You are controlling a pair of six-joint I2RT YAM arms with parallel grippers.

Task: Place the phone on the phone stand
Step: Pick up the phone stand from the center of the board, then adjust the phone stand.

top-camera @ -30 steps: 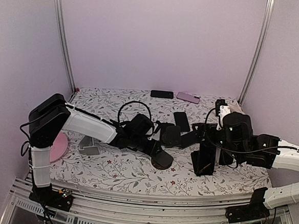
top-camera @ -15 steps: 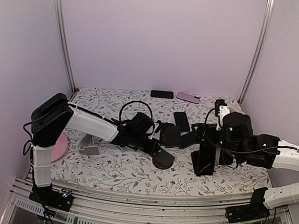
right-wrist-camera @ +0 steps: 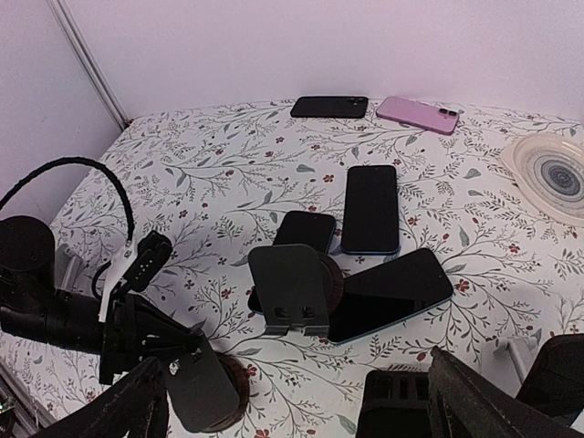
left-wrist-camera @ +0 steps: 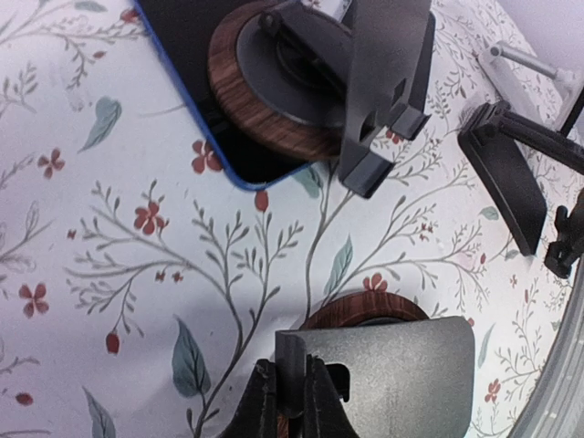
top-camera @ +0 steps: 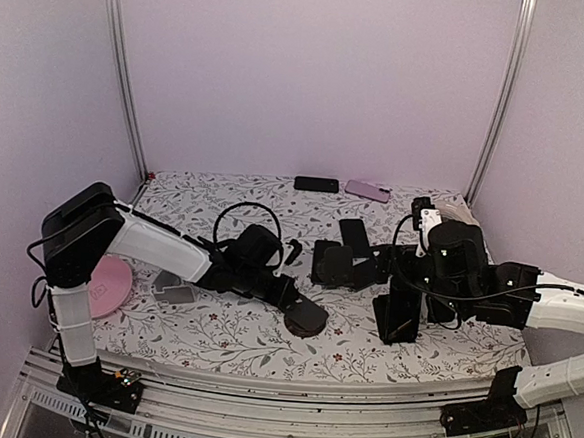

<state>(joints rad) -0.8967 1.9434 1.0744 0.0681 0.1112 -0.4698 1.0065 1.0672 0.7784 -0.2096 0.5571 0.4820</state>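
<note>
Phone (right-wrist-camera: 392, 294) flat mid-table, just beside a second stand (right-wrist-camera: 290, 287) resting on another phone (left-wrist-camera: 182, 64), phone stand (left-wrist-camera: 392, 360) nearer the front, left gripper (left-wrist-camera: 290, 370) pinching its plate edge, right gripper (right-wrist-camera: 297, 365) spread wide, empty.

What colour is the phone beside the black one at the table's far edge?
Pink; that phone shows best in the right wrist view.

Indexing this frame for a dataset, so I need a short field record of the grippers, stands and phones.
left gripper: shut on held stand
right gripper: open, holding nothing
second stand: upright, mid-table, overlapping angled phone
angled phone: lying flat
pink phone: flat, far edge
phone on a stand: none yet
</note>
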